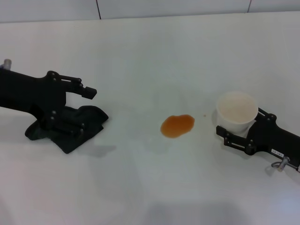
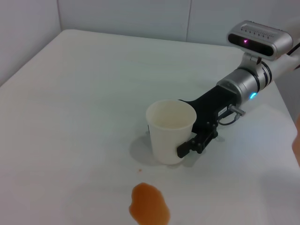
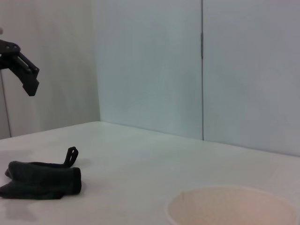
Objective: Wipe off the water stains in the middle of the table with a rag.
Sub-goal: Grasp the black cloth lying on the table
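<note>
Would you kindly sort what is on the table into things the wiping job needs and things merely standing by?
Needed:
orange-brown glossy puddle
dark rumpled cloth rag, under the left gripper
white table

Standing by:
white paper cup, held in the right gripper

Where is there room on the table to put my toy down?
Bare table lies behind the puddle, and in front of it. Crowded: left gripper over the rag; right gripper around the cup.

You see a pale wall (image 3: 150, 65) behind the work area. It is made of flat panels, with thin dark lines (image 3: 202, 70) between them.
</note>
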`<state>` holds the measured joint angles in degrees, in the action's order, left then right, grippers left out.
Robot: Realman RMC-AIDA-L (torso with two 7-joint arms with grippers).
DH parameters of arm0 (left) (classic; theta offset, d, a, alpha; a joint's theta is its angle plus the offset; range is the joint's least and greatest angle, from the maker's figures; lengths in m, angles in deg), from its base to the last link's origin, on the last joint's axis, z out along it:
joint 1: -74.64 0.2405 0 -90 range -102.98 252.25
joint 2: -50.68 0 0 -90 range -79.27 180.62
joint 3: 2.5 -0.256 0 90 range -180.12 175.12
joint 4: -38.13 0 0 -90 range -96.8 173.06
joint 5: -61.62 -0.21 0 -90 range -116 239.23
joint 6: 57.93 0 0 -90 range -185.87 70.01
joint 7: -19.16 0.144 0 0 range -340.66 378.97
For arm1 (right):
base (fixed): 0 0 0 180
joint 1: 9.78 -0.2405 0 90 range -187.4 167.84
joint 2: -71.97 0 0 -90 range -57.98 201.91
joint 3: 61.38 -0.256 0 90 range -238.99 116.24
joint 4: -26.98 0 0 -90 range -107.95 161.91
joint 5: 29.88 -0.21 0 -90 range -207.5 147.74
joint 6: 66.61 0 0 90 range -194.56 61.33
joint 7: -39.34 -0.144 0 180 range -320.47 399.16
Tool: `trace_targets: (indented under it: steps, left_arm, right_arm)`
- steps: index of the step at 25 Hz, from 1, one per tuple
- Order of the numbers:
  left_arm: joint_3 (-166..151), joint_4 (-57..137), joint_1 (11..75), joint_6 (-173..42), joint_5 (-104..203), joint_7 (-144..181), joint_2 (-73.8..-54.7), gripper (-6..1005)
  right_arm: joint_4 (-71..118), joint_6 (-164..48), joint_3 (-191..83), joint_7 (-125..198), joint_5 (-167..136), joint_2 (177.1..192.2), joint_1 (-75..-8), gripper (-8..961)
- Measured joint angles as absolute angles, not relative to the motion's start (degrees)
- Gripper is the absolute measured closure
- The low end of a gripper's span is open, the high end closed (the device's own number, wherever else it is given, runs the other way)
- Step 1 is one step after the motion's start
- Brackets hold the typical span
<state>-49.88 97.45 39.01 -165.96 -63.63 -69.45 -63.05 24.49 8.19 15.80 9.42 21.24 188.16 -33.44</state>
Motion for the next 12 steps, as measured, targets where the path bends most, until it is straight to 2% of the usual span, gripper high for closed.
trace_targets:
  steps: [4, 12]
  left_arm:
    - [-49.9, 97.8, 39.2, -166.0, -63.6, -69.4, -63.21, 154]
    - [-49.9, 97.9, 39.7, -166.0, -63.6, -69.4, -63.10, 154]
  right_arm:
    - [24.5, 8.0, 15.8, 8.8, 21.5, 188.03, -33.4, 107]
    - [23.6, 8.6, 17.2, 4.7, 22.5, 186.67, -32.9, 107]
